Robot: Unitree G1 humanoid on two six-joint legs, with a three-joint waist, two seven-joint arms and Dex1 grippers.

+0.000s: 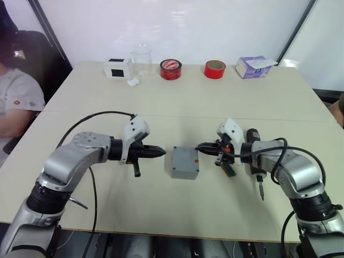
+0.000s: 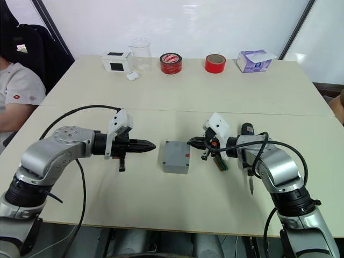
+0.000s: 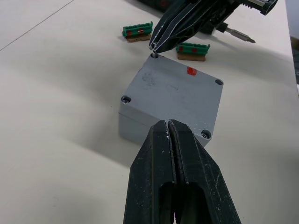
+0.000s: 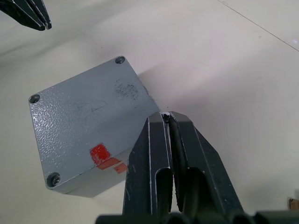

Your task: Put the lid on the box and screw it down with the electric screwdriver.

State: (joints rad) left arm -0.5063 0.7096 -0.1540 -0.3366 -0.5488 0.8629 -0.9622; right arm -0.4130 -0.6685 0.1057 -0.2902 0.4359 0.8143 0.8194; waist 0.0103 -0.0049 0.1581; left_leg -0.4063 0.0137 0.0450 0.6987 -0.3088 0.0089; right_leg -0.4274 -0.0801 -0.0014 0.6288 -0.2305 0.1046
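— Nearest, low in the head view?
— Left gripper (image 1: 160, 153) and right gripper (image 1: 200, 146), level above the tabletop (image 1: 183, 97), tips aimed at each other from either side of the box (image 1: 185, 162).

— Fingers?
— Pressed together on the left, black fingers (image 3: 180, 154) meeting in one seam, pinching nothing. Shut on a small screw on the right, seen from its own wrist.

— Touching anything?
— Left tip near the box's side, apart from it. Right tip just over one corner of the lid (image 3: 180, 91), at a corner screw hole; contact hard to tell.

— Lid and box?
— Lid seated on the box, outlines matching, four corner screws showing in the wrist views. Red mark (image 4: 100, 152) near one edge of the grey top. Upright, roughly mid-tabletop between the two grippers.

— Electric screwdriver?
— Lying flat on the tabletop (image 1: 257, 172) beside the right forearm, bit pointing toward the near edge, partly hidden by the arm and its cable. Held by neither gripper.

— Beside it?
— Two small green circuit boards (image 3: 192, 49) just beyond the box on the right arm's side.

— Far edge?
— White box with black square (image 2: 115, 62), clear beaker (image 2: 139, 54), two red tape rolls (image 2: 215, 63), purple tissue box (image 2: 253, 60), all in a row well apart from the grey box.

— Anyone around?
— Person in a light shirt (image 1: 16, 102) seated off the left corner.
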